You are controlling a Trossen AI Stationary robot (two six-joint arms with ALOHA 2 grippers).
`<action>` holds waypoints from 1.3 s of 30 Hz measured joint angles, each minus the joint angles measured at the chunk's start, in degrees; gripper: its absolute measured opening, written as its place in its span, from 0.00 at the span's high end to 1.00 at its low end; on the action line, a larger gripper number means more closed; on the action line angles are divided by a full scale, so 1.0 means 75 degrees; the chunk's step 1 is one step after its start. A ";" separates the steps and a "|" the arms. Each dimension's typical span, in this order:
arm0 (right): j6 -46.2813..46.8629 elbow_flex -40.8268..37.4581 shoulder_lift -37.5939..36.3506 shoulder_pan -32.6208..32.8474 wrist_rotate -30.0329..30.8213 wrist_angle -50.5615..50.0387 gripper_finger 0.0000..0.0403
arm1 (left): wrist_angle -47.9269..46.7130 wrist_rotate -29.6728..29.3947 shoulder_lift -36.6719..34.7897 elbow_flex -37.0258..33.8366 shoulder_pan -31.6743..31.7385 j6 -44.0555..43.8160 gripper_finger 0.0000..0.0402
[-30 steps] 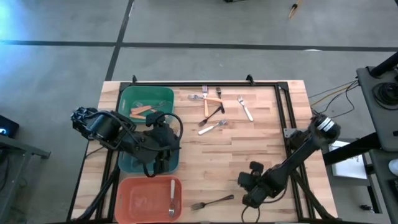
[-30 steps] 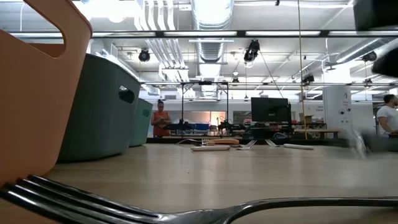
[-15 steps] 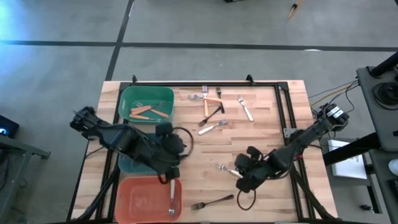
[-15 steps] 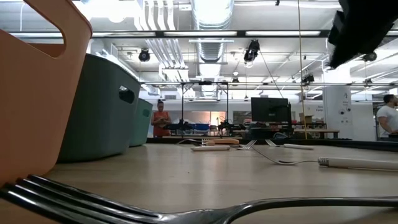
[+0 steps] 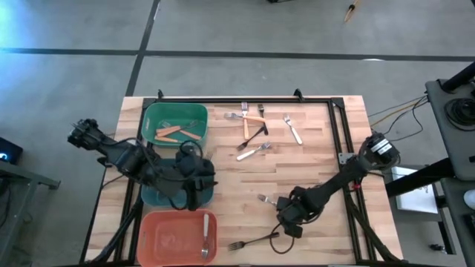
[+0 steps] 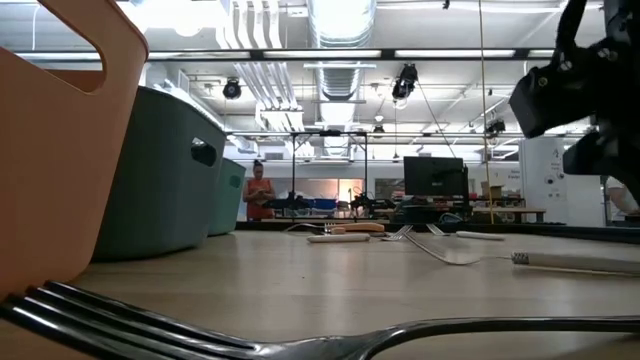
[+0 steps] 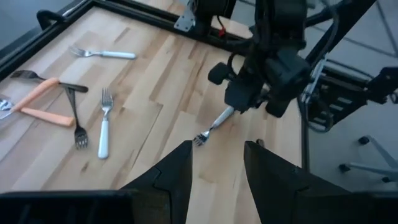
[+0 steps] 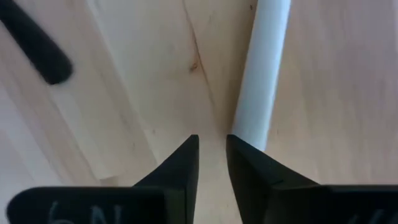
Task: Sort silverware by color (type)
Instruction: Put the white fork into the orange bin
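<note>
Seen from above, the right claw (image 5: pixel 286 219) covers the handle of the white-handled fork (image 5: pixel 267 200) beneath it; only the tines stick out beside it. The left claw (image 5: pixel 191 194) and its arm hide most of the teal bin (image 5: pixel 152 196), so what lies inside cannot be told. In the right wrist view the white handle (image 8: pixel 261 74) just ahead of the claw is cut off at the edge, and the black handle (image 8: pixel 34 46) off to one side is blurred. In the low view the black fork (image 6: pixel 300 335) runs past both edges, and the forks (image 6: pixel 345 236) far across the desk (image 6: pixel 300 280) are too small to tell apart.
</note>
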 joint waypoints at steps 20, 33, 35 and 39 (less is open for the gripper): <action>0.0459 0.0005 -0.0743 -0.0065 0.0582 -0.0180 0.81 | -0.0077 0.0004 -0.0234 -0.0060 0.0000 0.0409 0.68; -0.0320 -0.0642 -0.0201 -0.0552 0.0371 -0.0115 0.79 | -0.0092 0.0001 -0.0261 -0.0060 0.0003 0.0565 0.68; -0.0479 -0.0683 -0.0039 -0.0561 0.0369 -0.0061 0.78 | -0.0103 0.0001 -0.0266 -0.0060 0.0003 0.0554 0.68; -0.0742 -0.0711 0.0258 -0.0567 0.0407 0.0082 0.80 | -0.0106 -0.0004 -0.0269 -0.0061 0.0006 0.0548 0.68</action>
